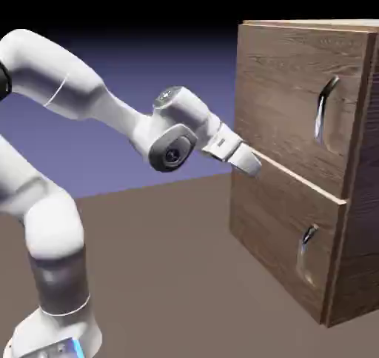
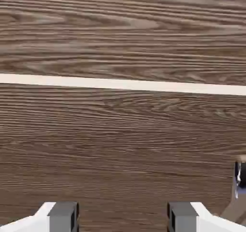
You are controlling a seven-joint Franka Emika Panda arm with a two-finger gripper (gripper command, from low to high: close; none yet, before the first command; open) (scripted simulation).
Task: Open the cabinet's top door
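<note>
Fingertips (image 2: 62, 215) nearest, my jaws released, empty, facing cabinet (image 1: 296, 223) seam; bottom door (image 1: 296, 97) handle (image 1: 323, 112) far right. Risk: closing on bare wood.

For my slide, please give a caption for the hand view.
Open tool facing the cabinet front, near the pale seam between its panels.
</note>
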